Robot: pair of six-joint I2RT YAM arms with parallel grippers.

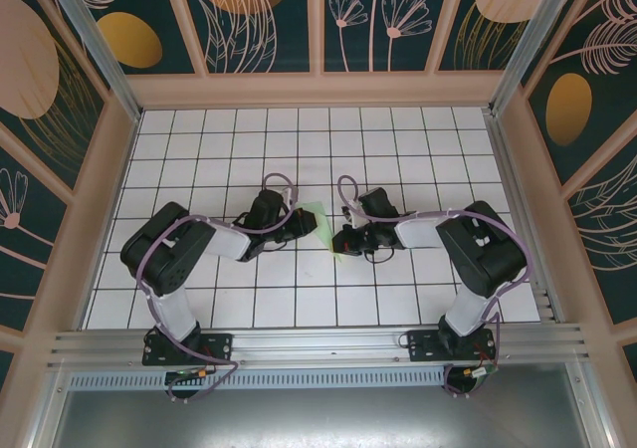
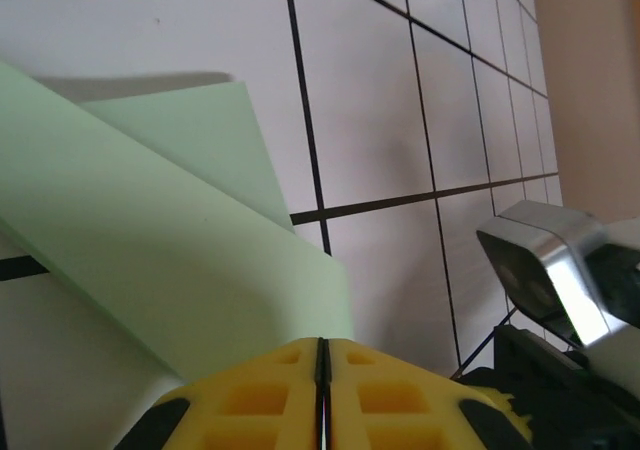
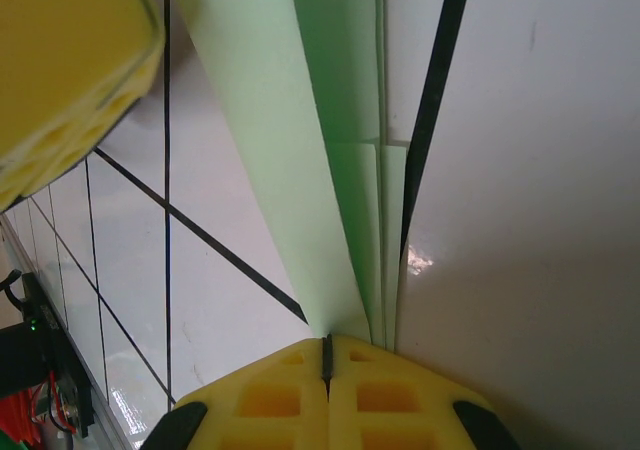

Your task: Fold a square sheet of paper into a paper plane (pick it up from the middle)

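Bottom of the top view: L arm base (image 1: 184, 346) and R arm base (image 1: 448, 343) sit at the near edge, both arms reaching in twd frame centre. L gripper (image 1: 297, 227) and R gripper (image 1: 345, 239) meet just below centre, tips near each other. The paper (image 1: 315, 217) is betw them, over the tiled table (image 1: 398, 139).

L wrist view, bottom centre: L gripper (image 2: 322, 390) has its yellow fingers nearly together w/ only a small gap, closing, the paper (image 2: 170, 250) just beyond the tips. The paper runs out from the tips twd upper left. At least 2 layers show: a broad band across the left half and a 2nd flap behind it, its corner near upper centre. A shadow beyond suggests it's partly off the tiles. Part of R arm (image 2: 560, 280) is at lower right.

R wrist view, bottom centre: R gripper (image 3: 325, 390) is clamped tight on the paper (image 3: 300, 150). It rises to the top of frame as narrow strips, approx 3 edges side by side. L finger (image 3: 60, 80) is close by at upper left.

Progress, my read:
- Done: pickup, plus several lengthwise folds. The sheet is not a flat square.
- Stage: approx mid-to-late.
- Unclear: no pointed nose or wings visible, so can't tell if the nose folds are in.
- Left, prob: wing folds, final creasing, set-down.
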